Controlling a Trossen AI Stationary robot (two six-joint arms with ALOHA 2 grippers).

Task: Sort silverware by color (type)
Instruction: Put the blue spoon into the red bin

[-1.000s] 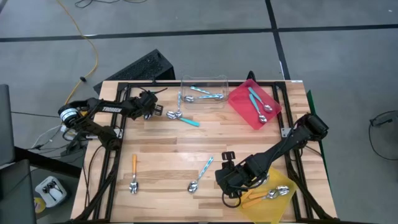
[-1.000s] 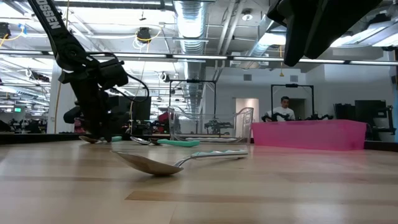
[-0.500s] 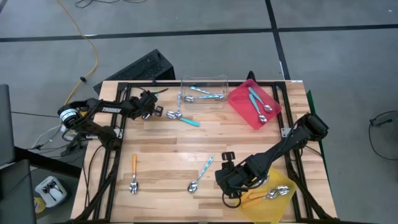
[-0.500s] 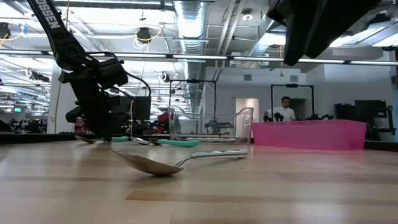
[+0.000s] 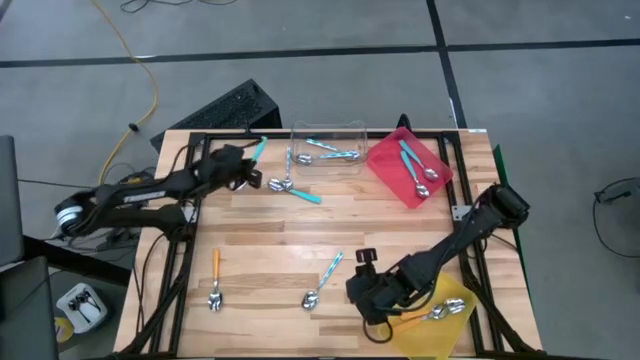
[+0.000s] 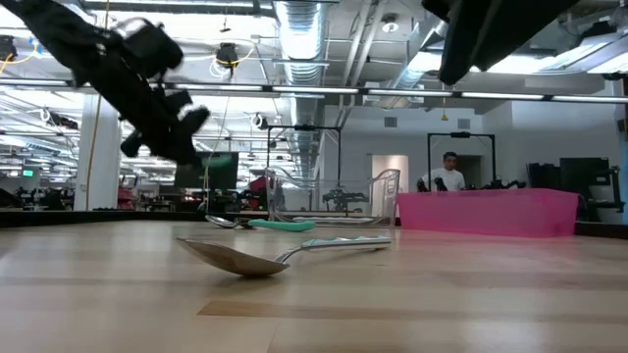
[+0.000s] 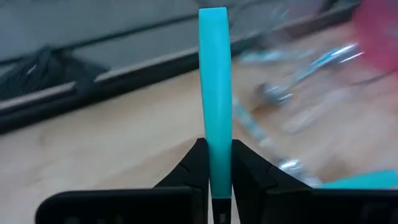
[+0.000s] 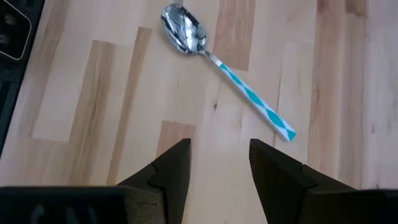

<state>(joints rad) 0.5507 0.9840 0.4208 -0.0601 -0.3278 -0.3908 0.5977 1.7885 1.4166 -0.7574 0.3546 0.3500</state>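
From above, my wooden table [image 5: 260, 235] sits on a grey floor with three trays along its edges. The clear tray [image 5: 327, 132] holds a couple of light-blue spoons, the red tray [image 5: 388, 165] two teal ones, and the yellow tray [image 5: 450, 312] three orange ones, so I judge the sort roughly half done. Loose on the wood I count an orange spoon [image 5: 215, 279], a patterned blue spoon [image 5: 322, 280] and a small cluster [image 5: 290, 187] by the clear tray. My left gripper [image 5: 246, 165] is at the far left, clamped on a teal spoon [image 5: 259, 149]. My right gripper [image 5: 362, 290] hovers near the yellow tray.

At table height, the left arm [image 6: 137, 83] is raised off the wood; a spoon bowl [image 6: 231, 257] lies close to the lens.

Left wrist: both fingers [image 7: 194, 168] pinch the teal handle [image 7: 214, 87], which stands straight up between them.

Right wrist: the fingers [image 8: 171, 168] are spread with nothing between them, the patterned spoon [image 8: 227, 71] lying just ahead.
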